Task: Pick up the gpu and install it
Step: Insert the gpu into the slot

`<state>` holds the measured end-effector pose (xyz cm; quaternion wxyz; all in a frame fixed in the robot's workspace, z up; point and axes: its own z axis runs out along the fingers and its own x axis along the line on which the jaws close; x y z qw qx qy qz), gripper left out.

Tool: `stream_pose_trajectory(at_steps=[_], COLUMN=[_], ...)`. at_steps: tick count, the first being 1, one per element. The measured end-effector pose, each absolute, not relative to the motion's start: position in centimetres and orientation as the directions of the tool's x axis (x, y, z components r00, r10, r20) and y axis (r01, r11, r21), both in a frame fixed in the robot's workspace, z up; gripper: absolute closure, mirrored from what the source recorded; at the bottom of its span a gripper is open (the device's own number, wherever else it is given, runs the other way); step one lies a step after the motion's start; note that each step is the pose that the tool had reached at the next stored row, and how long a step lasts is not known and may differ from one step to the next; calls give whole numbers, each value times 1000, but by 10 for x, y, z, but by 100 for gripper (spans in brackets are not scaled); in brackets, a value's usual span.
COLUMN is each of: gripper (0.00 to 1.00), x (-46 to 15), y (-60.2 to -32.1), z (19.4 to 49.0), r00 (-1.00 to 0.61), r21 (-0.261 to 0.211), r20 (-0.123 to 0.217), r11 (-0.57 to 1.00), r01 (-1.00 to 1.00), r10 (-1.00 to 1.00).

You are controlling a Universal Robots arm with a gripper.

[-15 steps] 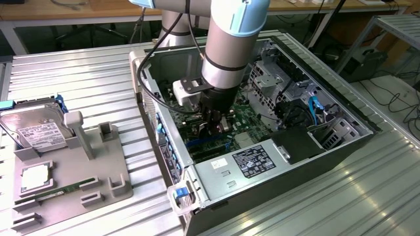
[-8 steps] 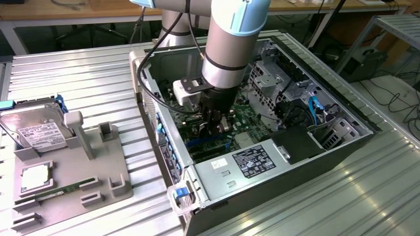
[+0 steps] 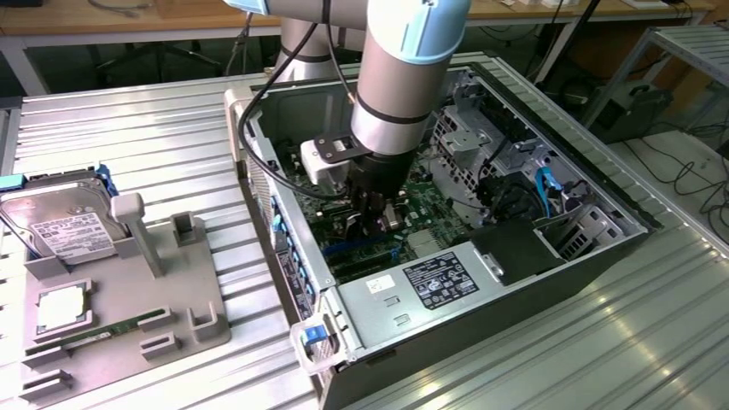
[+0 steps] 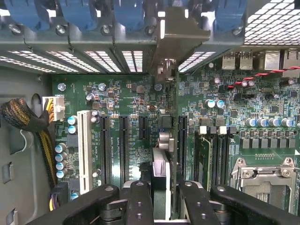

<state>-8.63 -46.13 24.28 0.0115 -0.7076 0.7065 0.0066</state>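
Gripper down inside open PC case, fingers pinched on gpu, gripping thin top edge. Card held edge-on, standing vertical over motherboard, just above or into a slot — seating depth not clear. Long axis parallel to black expansion slots, running from gripper toward rear slot openings. Silver bracket end leading, up against rear wall by blue retention clips. Fan face not visible.

White slot and black slots off to one side of card; empty CPU socket on other side. Yellow-black power cable plugged into white connector at board edge.

Exterior view: arm coming straight down into case, gripper near board centre. PSU with label at near end of case. Grey fixture tray on exterior view's left, well apart from case, carrying hard drive, CPU and green memory stick. All on ribbed metal table.
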Motion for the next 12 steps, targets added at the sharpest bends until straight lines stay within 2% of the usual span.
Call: stream_pose_trajectory(at_steps=[12], gripper=[73], x=[-86], y=[-460], z=[242], r00=[2], r21=[-7], r20=[-26], r11=[-1], r01=[-1000], r10=[-1000])
